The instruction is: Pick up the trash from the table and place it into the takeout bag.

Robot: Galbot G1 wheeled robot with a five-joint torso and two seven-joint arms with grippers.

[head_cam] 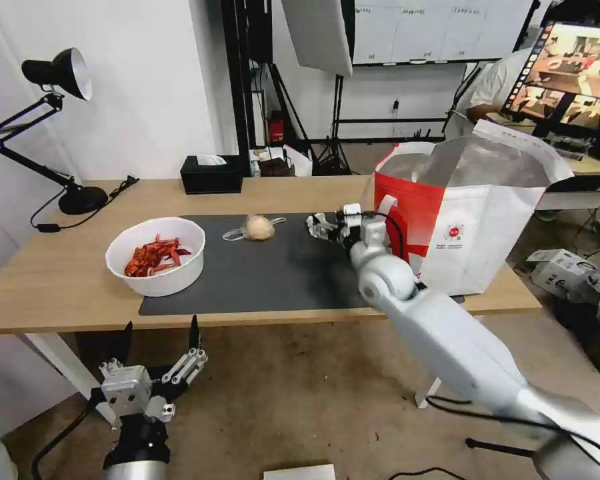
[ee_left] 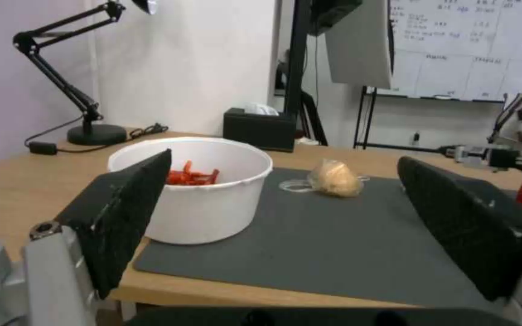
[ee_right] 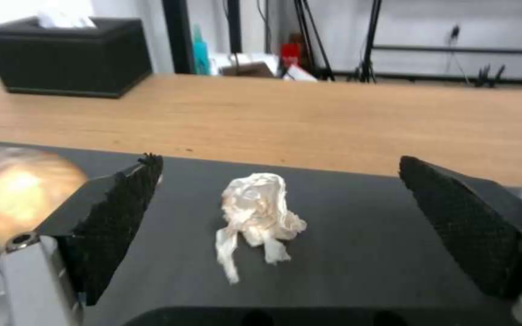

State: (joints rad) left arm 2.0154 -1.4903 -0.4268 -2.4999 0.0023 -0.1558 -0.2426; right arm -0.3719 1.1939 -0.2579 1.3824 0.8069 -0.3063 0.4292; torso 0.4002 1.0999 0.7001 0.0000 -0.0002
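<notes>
The takeout bag (head_cam: 470, 220) is stood at the table's (head_cam: 53, 280) right end. The right gripper (ee_right: 279, 217), spread wide, is framed around the crumpled tissue (ee_right: 255, 217) on the mat (head_cam: 273, 273), which is visible to the head camera. The left gripper (head_cam: 160, 340) is parked wide below the table edge.

no text is legible; the takeout bag (head_cam: 477, 230) bears a small round red logo.
</notes>
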